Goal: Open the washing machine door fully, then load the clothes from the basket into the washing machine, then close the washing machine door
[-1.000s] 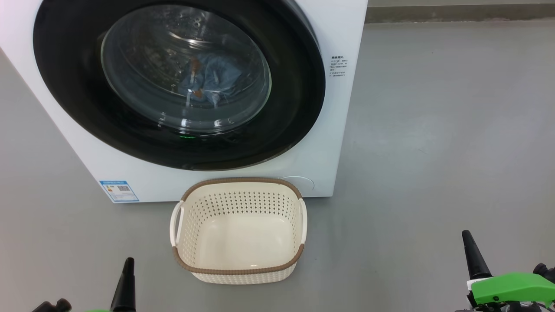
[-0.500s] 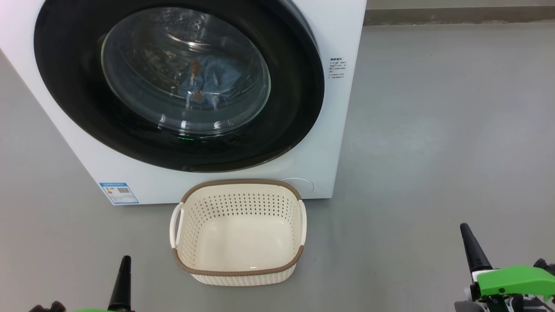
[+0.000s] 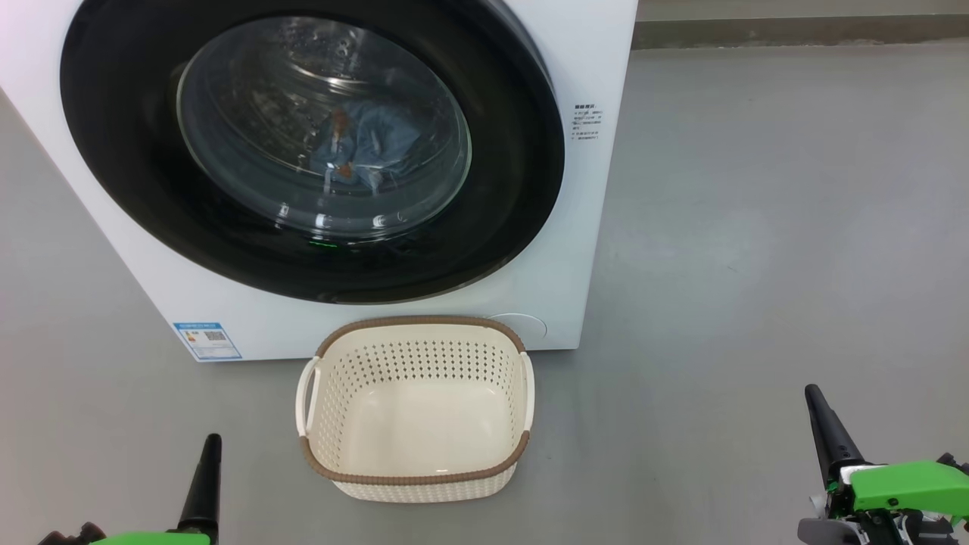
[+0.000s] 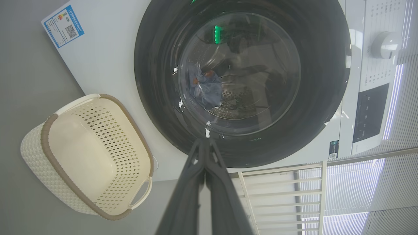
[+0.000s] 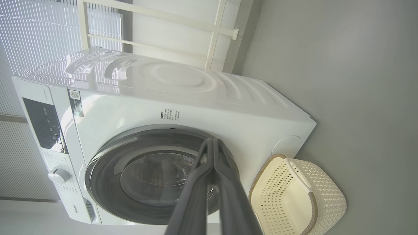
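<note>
Found the washing machine door (image 3: pixel 121 189) shut flat against the front of the washing machine (image 3: pixel 598 189), at far left of the grey floor (image 3: pixel 757 227). Saw the clothes (image 3: pixel 363 147) through the door glass, lying inside the drum, a little right of the window's centre. Found the basket (image 3: pixel 416 478) upright on the floor just in front of the washer's lower edge, toward its right corner, bottom bare. Noted a blue label sticker (image 3: pixel 206 341) on the washer's lower left. Logged the left gripper (image 3: pixel 213 443) at near left, beside the basket but not touching it, fingers pressed together on nothing. Logged the right gripper (image 3: pixel 814 393) at near right, well apart from basket and washer, fingers likewise together on nothing. Confirmed in both wrist views: fingertips meeting in one point.
</note>
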Controlling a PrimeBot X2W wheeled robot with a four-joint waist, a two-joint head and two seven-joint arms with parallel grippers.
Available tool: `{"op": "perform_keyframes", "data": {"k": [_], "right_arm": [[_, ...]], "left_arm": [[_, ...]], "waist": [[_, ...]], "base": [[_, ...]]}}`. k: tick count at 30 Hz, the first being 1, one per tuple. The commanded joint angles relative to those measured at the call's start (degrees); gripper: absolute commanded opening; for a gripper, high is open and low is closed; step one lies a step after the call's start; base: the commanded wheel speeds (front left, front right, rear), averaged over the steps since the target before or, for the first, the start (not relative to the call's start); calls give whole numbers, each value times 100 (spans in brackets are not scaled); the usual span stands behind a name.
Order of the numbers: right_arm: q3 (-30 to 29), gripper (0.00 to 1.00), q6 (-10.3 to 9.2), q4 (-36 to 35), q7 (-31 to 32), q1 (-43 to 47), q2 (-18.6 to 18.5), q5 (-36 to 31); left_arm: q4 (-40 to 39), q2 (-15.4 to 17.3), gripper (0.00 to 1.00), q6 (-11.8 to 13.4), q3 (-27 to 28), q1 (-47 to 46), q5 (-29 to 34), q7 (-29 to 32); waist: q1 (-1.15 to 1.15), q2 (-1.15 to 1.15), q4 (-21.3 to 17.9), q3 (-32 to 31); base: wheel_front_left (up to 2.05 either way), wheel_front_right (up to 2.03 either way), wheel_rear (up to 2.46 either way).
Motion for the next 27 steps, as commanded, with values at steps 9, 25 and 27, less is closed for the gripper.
{"op": "perform_keyframes", "data": {"k": [9,25,27], "right_arm": [[65,0,1,-219,173,-354,-62,563],[37,0,1,-268,356,-418,-59,1117],[37,0,1,-268,356,-418,-59,1117]], "left_arm": [[-221,-8,0,-12,286,-262,-562,172],[-284,-60,0,-13,425,-299,-1170,354],[-284,-61,0,-13,426,-299,-1169,355]], "waist": [[0,0,-7,-22],[0,0,-16,-50],[0,0,-16,-50]], "base": [[0,0,0],[0,0,0],[0,0,0]]}}
